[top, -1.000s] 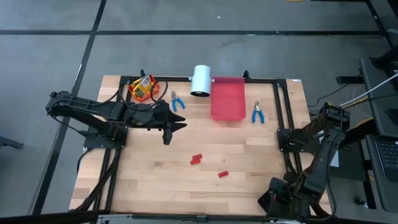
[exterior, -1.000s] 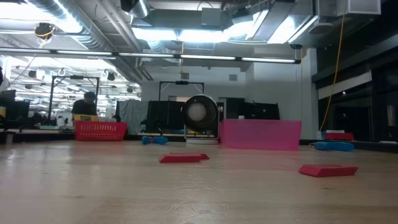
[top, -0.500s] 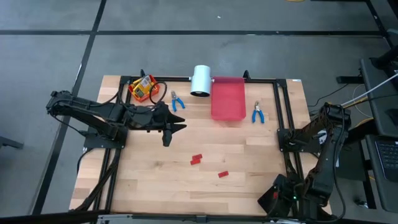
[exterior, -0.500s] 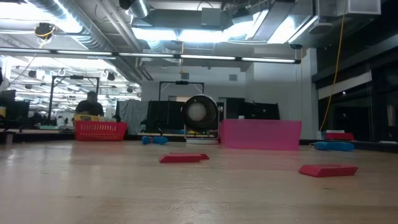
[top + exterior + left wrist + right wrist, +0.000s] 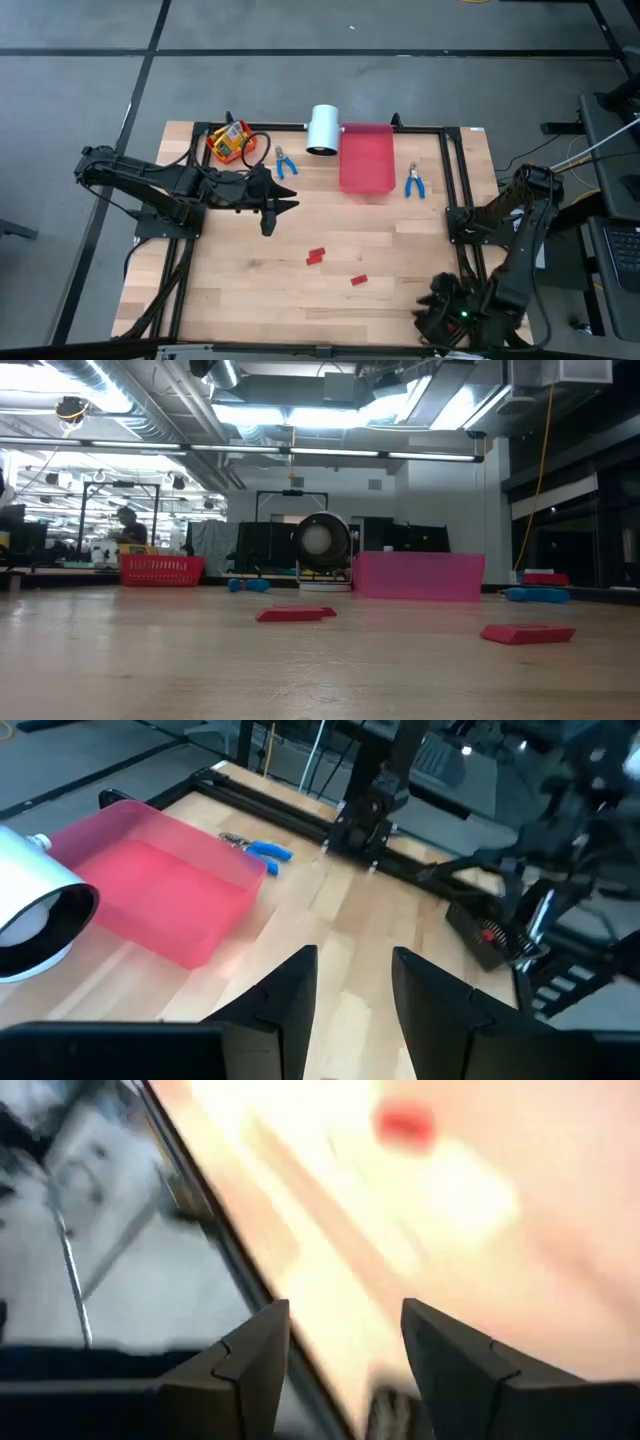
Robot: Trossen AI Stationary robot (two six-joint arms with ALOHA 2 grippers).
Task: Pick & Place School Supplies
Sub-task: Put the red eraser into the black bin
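Three small red blocks (image 5: 316,256) (image 5: 358,281) lie flat on the wooden table. Two blue-handled pliers (image 5: 285,162) (image 5: 414,181) lie either side of the pink bin (image 5: 366,158). Yellow-orange boxes (image 5: 230,142) sit in a red basket at the far left. My left gripper (image 5: 280,205) hovers open, left of the table's middle, with nothing between its fingers (image 5: 300,995). My right gripper (image 5: 432,303) is open at the near right corner. Its wrist view shows a red block (image 5: 405,1123) ahead.
A white cylinder (image 5: 323,130) lies at the far edge beside the pink bin. Black frame rails (image 5: 452,180) run along the table's far and side edges. In the low view a person shows far off in the room behind the red basket (image 5: 160,568).
My right arm has swung at the near right corner, carrying its gripper a little toward the table's left and far edges. My left arm and all the objects have kept still.
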